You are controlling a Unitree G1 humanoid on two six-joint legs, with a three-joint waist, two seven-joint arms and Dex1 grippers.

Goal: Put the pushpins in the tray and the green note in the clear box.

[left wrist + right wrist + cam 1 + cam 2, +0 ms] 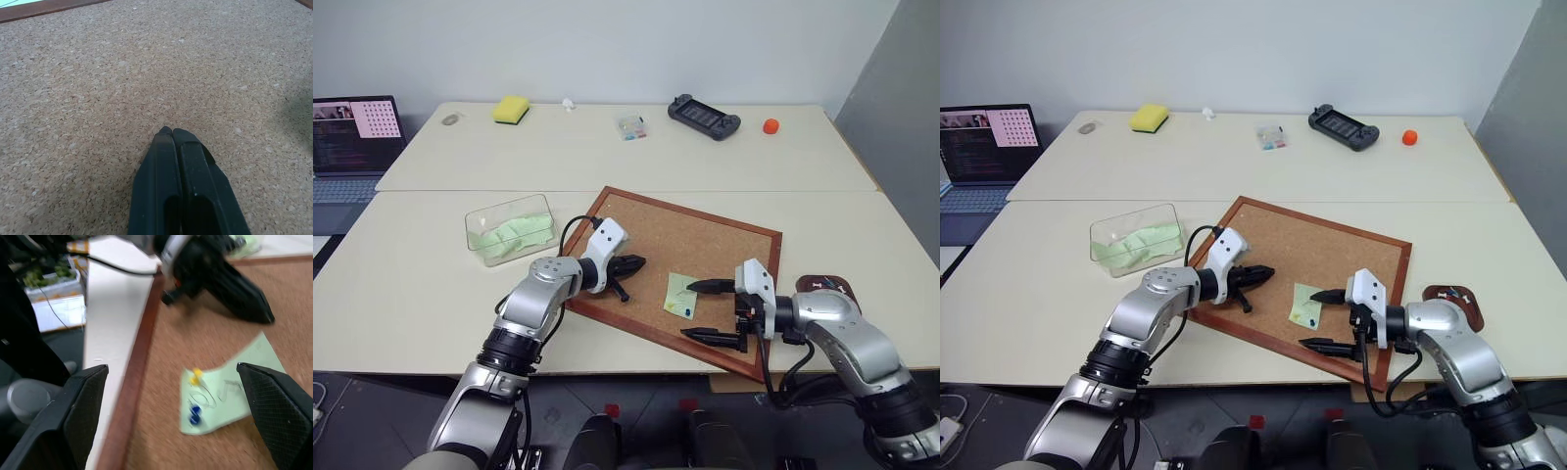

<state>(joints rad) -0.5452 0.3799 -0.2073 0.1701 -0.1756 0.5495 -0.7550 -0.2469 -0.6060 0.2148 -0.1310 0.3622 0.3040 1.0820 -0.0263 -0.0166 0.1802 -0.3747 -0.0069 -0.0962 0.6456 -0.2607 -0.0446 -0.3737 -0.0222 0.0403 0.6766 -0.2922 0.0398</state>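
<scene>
**Two cream tables, a corkboard at the near edge, both grippers over it**

You are looking down on two cream tabletops (431,264) butted together, a seam running across between them, with a pale wall behind and a grey panel on the right. On the far table sit a yellow sponge (511,109), a small clear case (631,126), a black handheld console (703,117) and a small orange ball (771,125); a laptop (352,137) stands at the far left.

The corkboard (705,230) lies tilted on the near table, one corner of its wood frame reaching the near table edge. The green note (680,294) lies on the cork toward its near side, with the pushpins (195,396) — a yellow one and a blue one — stuck in it close to one edge. The clear box (510,229) stands on the table just left of the corkboard, pale green paper inside. The tray (827,285) sits off the board's right corner, partly hidden behind your right arm.

Your left gripper (628,264) is clenched with nothing between its fingers, over bare cork left of the note. Your right gripper (703,311) is spread wide and empty, its fingers pointing left just beside the note's right edge.

Open tabletop lies left of the box and across the middle — the near-right corner is crowded.
</scene>
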